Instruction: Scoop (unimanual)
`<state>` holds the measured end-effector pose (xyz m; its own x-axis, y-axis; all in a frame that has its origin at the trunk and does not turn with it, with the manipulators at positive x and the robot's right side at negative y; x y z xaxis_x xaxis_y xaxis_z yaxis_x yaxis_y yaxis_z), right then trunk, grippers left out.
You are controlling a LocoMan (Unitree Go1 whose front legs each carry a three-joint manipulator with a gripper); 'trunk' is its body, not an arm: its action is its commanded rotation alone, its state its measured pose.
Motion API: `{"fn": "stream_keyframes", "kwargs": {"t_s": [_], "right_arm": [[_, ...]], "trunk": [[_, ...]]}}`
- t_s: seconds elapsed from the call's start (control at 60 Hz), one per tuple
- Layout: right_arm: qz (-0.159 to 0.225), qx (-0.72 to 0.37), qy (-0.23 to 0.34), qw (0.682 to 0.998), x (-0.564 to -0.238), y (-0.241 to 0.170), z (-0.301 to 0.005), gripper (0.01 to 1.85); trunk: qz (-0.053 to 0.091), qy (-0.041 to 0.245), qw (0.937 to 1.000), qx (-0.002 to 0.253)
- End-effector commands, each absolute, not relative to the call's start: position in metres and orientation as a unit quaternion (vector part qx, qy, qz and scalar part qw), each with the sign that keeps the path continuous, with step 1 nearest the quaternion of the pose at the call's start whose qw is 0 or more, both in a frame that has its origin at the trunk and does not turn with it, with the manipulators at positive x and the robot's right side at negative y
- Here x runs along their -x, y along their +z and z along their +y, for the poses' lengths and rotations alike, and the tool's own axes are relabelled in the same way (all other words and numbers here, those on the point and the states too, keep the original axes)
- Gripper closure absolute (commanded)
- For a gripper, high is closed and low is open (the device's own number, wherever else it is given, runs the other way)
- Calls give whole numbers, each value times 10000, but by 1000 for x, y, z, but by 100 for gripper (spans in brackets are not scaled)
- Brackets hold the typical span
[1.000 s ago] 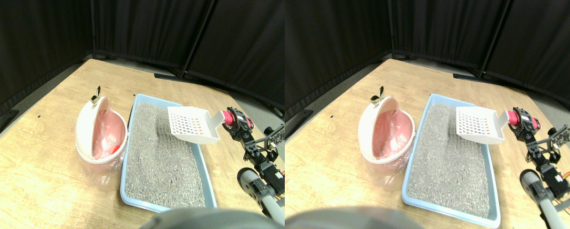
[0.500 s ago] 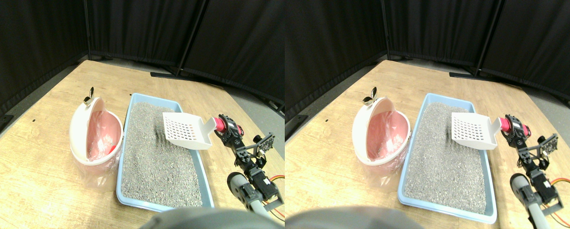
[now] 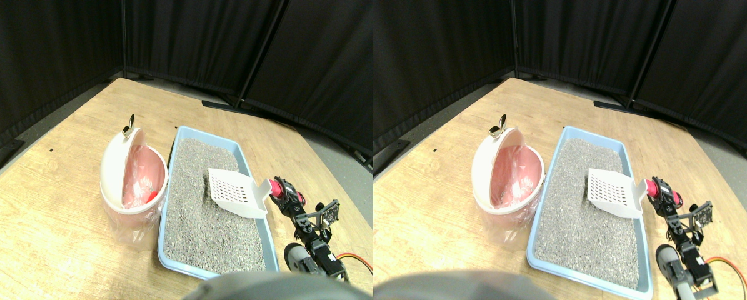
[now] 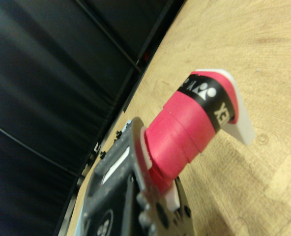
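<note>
A white slotted scoop (image 3: 236, 192) with a handle wrapped in pink tape (image 4: 185, 135) tilts blade-down over the right side of a pale blue tray (image 3: 214, 272), its front edge at the grey litter (image 3: 204, 212) filling the tray. Just left of the tray stands a white bin (image 3: 115, 164) with a pink bag liner (image 3: 142, 172), mouth open toward the tray.

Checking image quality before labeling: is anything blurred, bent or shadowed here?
Stereo pair view: sharp, evenly lit; wide-angle bending curves the table edge; the scoop casts a soft shadow on the litter. Wrist view: the near pink handle and jaw frame look soft.
</note>
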<state>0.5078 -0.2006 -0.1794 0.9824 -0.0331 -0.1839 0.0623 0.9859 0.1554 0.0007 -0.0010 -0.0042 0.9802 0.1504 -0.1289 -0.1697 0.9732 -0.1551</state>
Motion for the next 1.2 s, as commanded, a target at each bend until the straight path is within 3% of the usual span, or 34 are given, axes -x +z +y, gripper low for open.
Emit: {"fn": "stream_keyframes", "kwargs": {"t_s": [0.017, 0.233, 0.467, 0.5, 0.667, 0.7, 0.733, 0.75, 0.783, 0.817, 0.85, 0.867, 0.95, 1.067, 1.2], "right_arm": [[732, -931, -203, 9928, -508, -177, -200, 180], [1201, -766, -329, 9893, -508, -187, -202, 180], [1427, -625, -210, 9876, -508, -192, -202, 180], [1693, -617, -314, 9831, -508, -193, -203, 180], [2168, -380, -419, 9746, -508, -186, -207, 180], [2327, -367, -423, 9709, -508, -182, -208, 157], [2374, -360, -441, 9698, -508, -181, -209, 149], [2528, -384, -513, 9654, -506, -175, -210, 112], [2532, -404, -510, 9652, -506, -174, -210, 107], [2705, -437, -495, 9604, -505, -168, -211, 79], [2720, -446, -458, 9602, -504, -167, -211, 75], [2826, -467, -382, 9573, -502, -163, -212, 60], [3010, -431, -318, 9521, -499, -155, -212, 40], [3218, -569, -249, 9448, -495, -149, -213, 30], [3131, -665, -162, 9473, -489, -144, -216, 36]], "trunk": [[575, 889, 9905, 878], [578, 946, 9895, 922], [572, 958, 9895, 918], [572, 958, 9895, 918], [579, 931, 9898, 911], [579, 931, 9898, 911], [578, 930, 9898, 915], [578, 930, 9898, 915], [579, 932, 9898, 911], [584, 929, 9898, 906], [585, 921, 9899, 904], [585, 921, 9899, 904], [588, 903, 9901, 901], [601, 884, 9903, 892], [606, 874, 9905, 875]]}}
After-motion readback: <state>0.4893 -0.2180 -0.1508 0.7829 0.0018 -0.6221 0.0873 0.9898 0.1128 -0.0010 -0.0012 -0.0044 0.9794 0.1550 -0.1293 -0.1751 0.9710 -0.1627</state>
